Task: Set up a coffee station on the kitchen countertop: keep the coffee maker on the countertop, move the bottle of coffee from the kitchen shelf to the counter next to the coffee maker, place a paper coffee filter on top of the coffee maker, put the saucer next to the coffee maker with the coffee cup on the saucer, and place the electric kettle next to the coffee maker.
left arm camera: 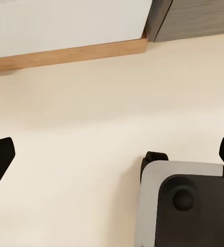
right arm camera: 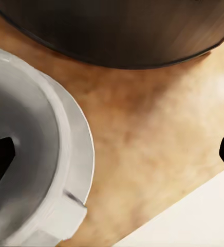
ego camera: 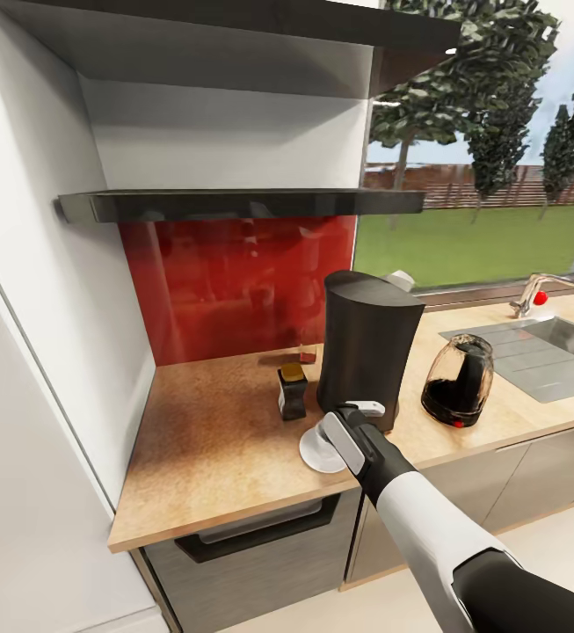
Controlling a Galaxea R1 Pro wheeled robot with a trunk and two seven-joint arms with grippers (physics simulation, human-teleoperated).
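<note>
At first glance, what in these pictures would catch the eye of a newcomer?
The tall dark coffee maker stands out mid-countertop against the glossy red backsplash. The right gripper hovers over a white coffee cup on its saucer just in front of it. A small coffee bottle stands left of the maker, a glass electric kettle right of it.

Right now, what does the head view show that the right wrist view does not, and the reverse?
Head view alone: the small bottle, the glass kettle, the sink, the shelf.
Right wrist view alone: the inside of the cup on its saucer.
Both: the dark coffee maker, the wooden counter, and the right gripper above the saucer.
</note>
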